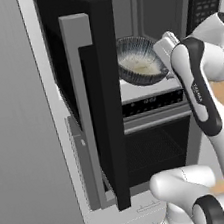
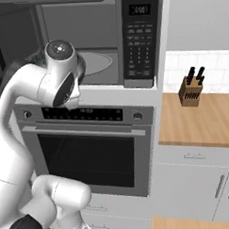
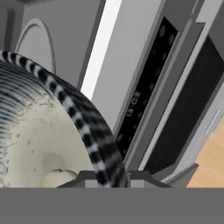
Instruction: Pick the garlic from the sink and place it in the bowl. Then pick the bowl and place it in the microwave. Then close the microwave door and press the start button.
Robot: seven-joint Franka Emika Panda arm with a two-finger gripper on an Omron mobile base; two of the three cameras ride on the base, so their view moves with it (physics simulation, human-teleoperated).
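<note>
Currently: gripper (image 3: 107, 177) clamped on bowl (image 1: 138, 62) rim | bowl tilted at microwave (image 1: 162, 6) opening, garlic (image 3: 59, 178) inside | rigid, likely breakable, glazed-slick; rim pinch invites tilt, keep level

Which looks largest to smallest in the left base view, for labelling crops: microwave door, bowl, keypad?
1. Microwave door, swung open and nearest the camera, so its lead is exaggerated.
2. Bowl, at the microwave's opening.
3. Keypad, partly cut off by the frame edge.
</note>
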